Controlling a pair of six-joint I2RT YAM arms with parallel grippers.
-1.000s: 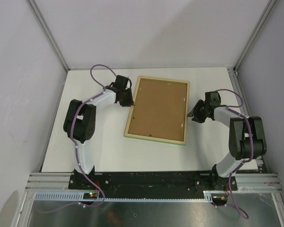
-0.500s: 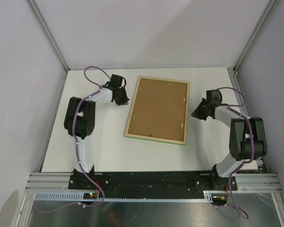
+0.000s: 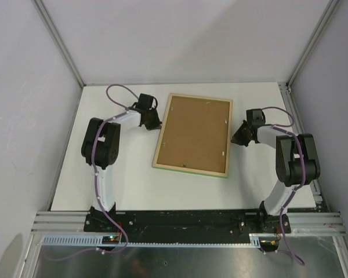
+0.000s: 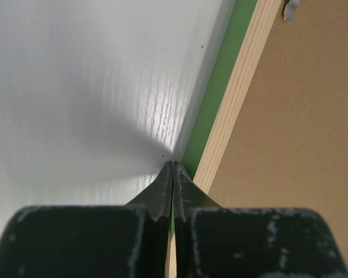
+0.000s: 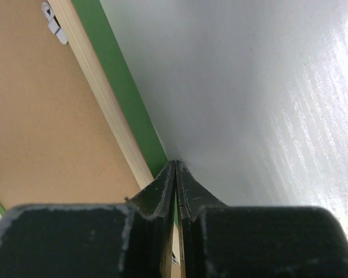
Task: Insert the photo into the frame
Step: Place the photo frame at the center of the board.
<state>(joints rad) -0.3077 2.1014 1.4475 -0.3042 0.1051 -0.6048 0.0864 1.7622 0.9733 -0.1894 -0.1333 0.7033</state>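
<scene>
The frame [image 3: 188, 169] lies face down in the middle of the white table, pale wood rim up, with a green edge showing. A brown backing board [image 3: 194, 134] fills it. The photo is hidden. My left gripper [image 3: 158, 124] is shut and empty, its tips [image 4: 173, 164] low at the green left edge of the frame [image 4: 220, 87]. My right gripper [image 3: 234, 142] is shut too, with nothing between its fingers. Its tips [image 5: 176, 163] sit at the green right edge of the frame [image 5: 119, 75].
Small metal clips [image 5: 53, 23] [image 4: 291, 7] sit on the backing board near the rim. The table [image 3: 122, 185] ends at grey side walls and aluminium posts [image 3: 58, 40]. The arm bases stand on a black rail [image 3: 185, 220] at the near edge.
Both grippers have closed. The left one drew back from the frame's left edge and has come back to it. The right one has edged closer to the right edge.
</scene>
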